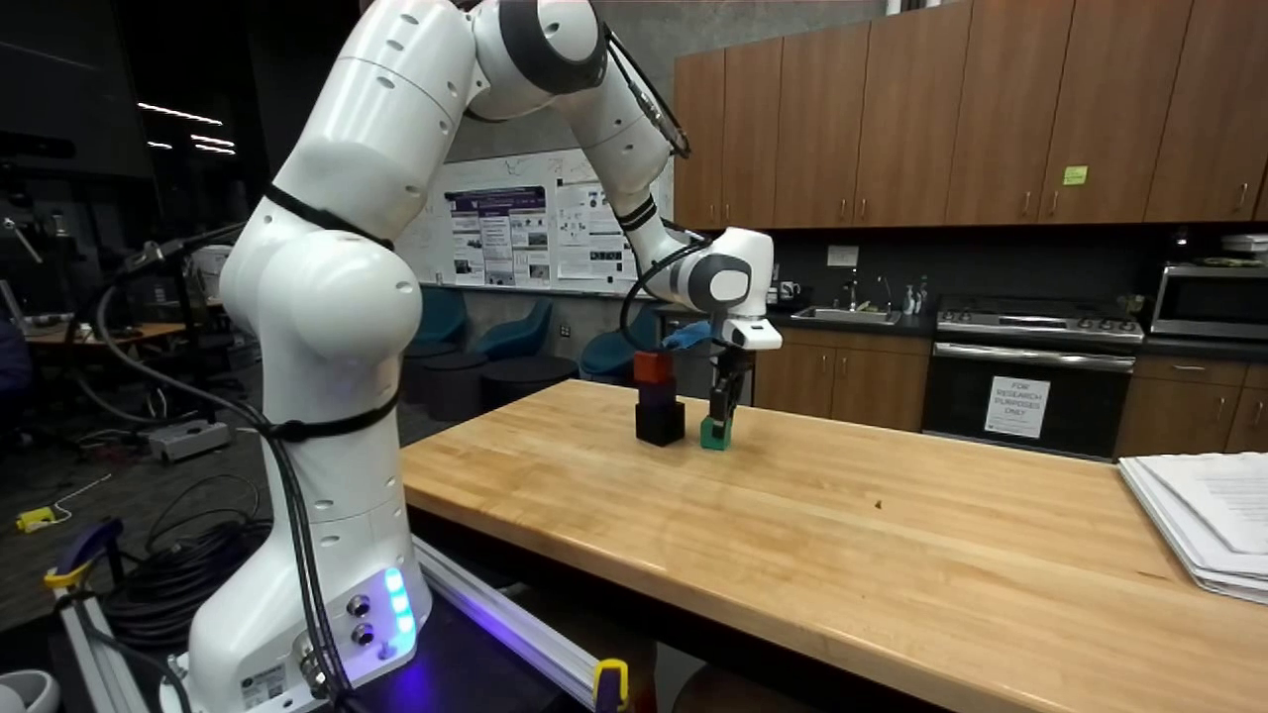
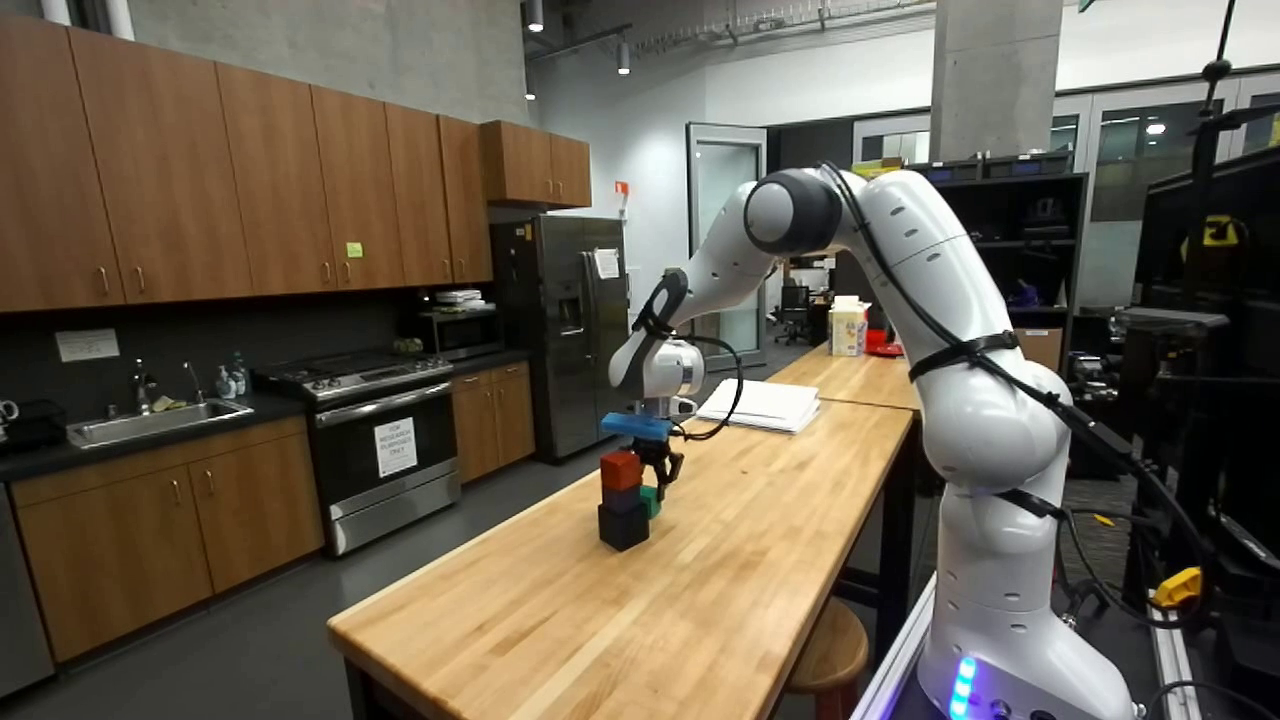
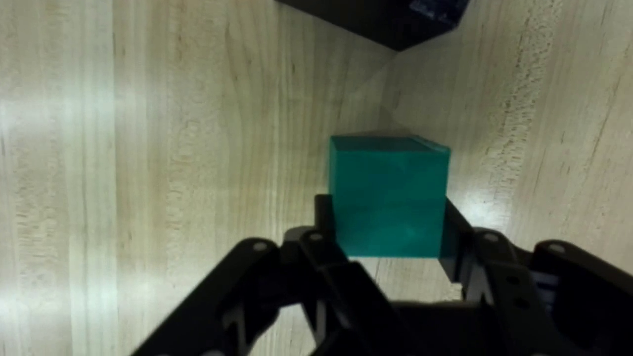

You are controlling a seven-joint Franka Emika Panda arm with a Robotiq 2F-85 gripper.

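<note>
A green cube (image 3: 388, 202) lies between the two black fingers of my gripper (image 3: 386, 220), which press on its opposite sides. The green cube also shows in both exterior views (image 1: 715, 433) (image 2: 650, 500), at the tabletop; I cannot tell whether it touches the wood or hangs just above it. Close beside it stands an upright stack: a black block (image 1: 660, 424) at the bottom, a smaller dark cube (image 1: 656, 393) in the middle and a red cube (image 1: 652, 366) on top. In the wrist view a corner of the stack (image 3: 385, 22) shows at the top edge, apart from the green cube.
The wooden table (image 1: 892, 574) runs long under the arm. A pile of white papers (image 1: 1199, 515) lies on it, also seen in an exterior view (image 2: 760, 403). A carton (image 2: 848, 328) stands farther back. A stool (image 2: 835, 645) stands by the table's side.
</note>
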